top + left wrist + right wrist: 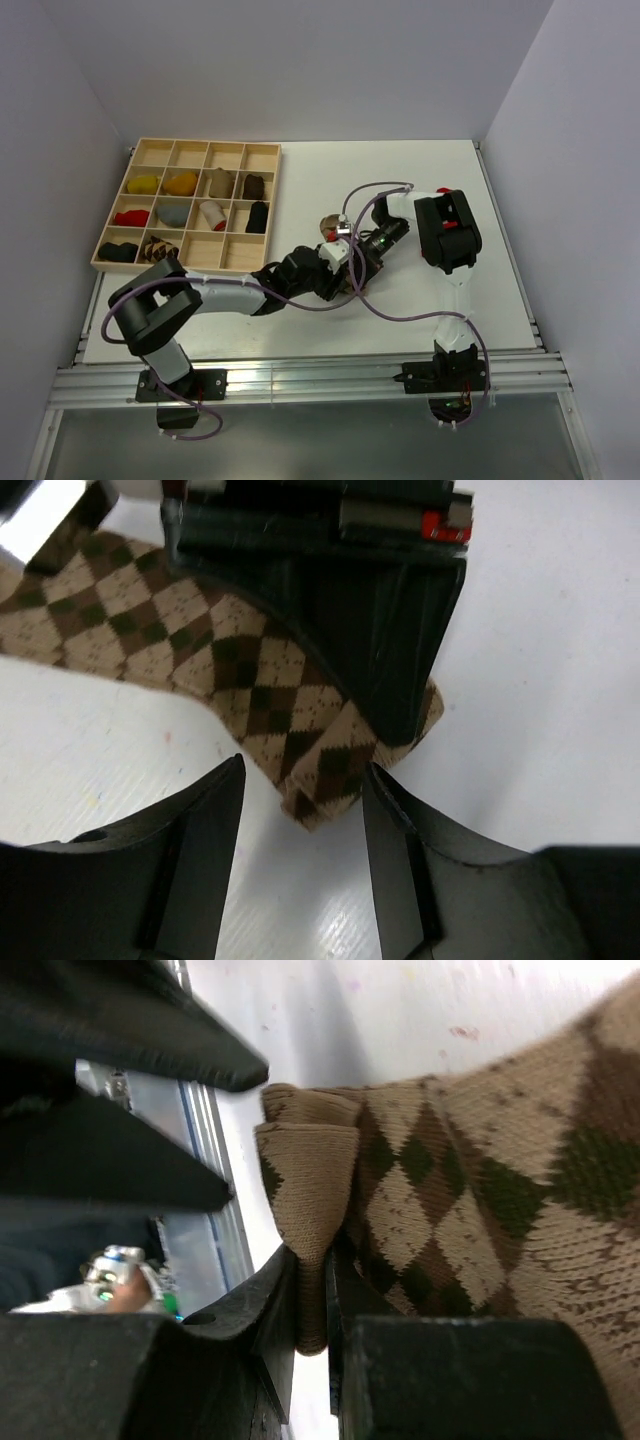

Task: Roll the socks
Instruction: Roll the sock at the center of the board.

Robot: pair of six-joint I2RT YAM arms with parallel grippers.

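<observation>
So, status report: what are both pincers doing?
Left pincer open, astride argyle sock end. Right pincer shut on its folded edge. Wooden tray stands apart.

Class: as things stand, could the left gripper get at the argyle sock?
Probably yes. The left gripper is open, an end of the argyle sock lying just before its gap; the right gripper, shut on the sock further along, leaves that end uncovered.

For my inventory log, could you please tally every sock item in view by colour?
Yellow bundle: 1
Orange bundle: 1
Red bundle: 1
Grey bundles: 2
White-and-red roll: 1
Dark bundles: 3
Argyle bundle in tray: 1
Argyle sock on table: 1
Red sock on table: 1
Total: 12
</observation>
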